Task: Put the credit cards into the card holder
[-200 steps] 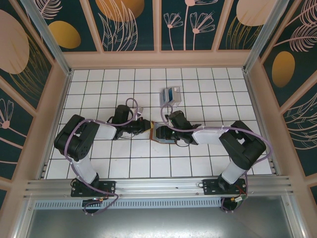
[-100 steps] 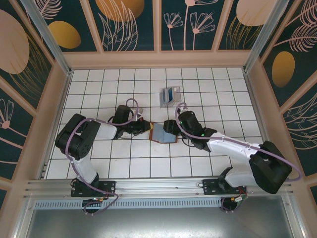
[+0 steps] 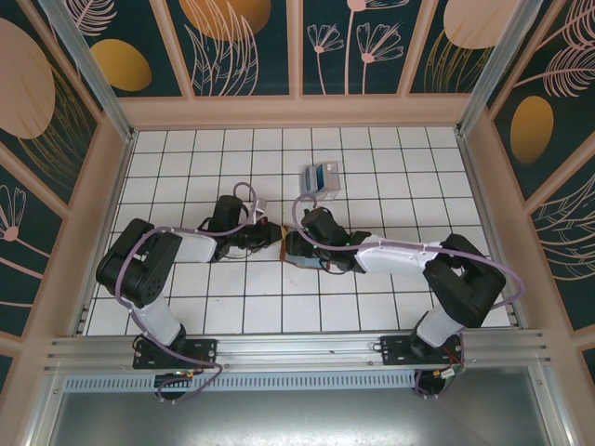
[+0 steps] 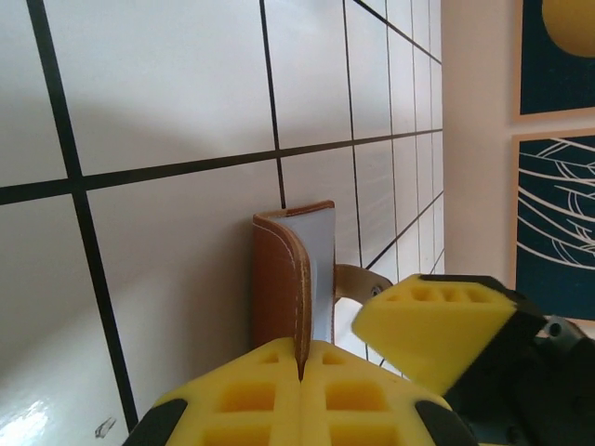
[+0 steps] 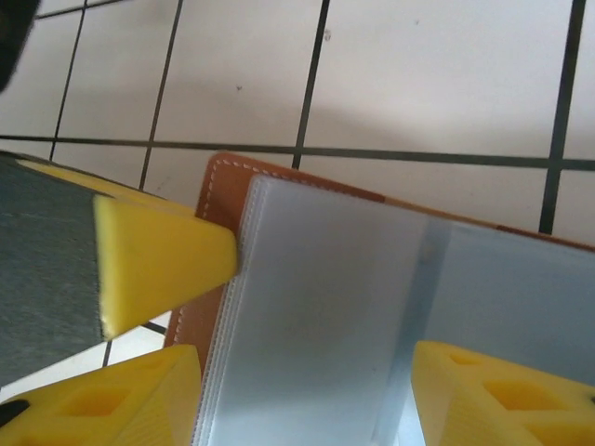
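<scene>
2 arms meet at mid-table: the left gripper (image 4: 302, 386) is clenched on the stitched edge of 1 leather cover of the card holder (image 4: 290, 269), which lies opened on the tiled table (image 3: 186, 158). The right gripper (image 5: 311, 400) hangs over its clear plastic sleeves (image 5: 325, 307), jaws spread and gripping nothing. The credit cards (image 3: 325, 174) sit well apart, in a transparent box (image 3: 309, 183) toward the back of the table. The holder looks light and floppy (likely to fold shut or slide if released), so the firmer stitched rim seems the place to pin it. The cards appear thin, stiff and slick; a pinch across a short edge would probably suit them best.
</scene>
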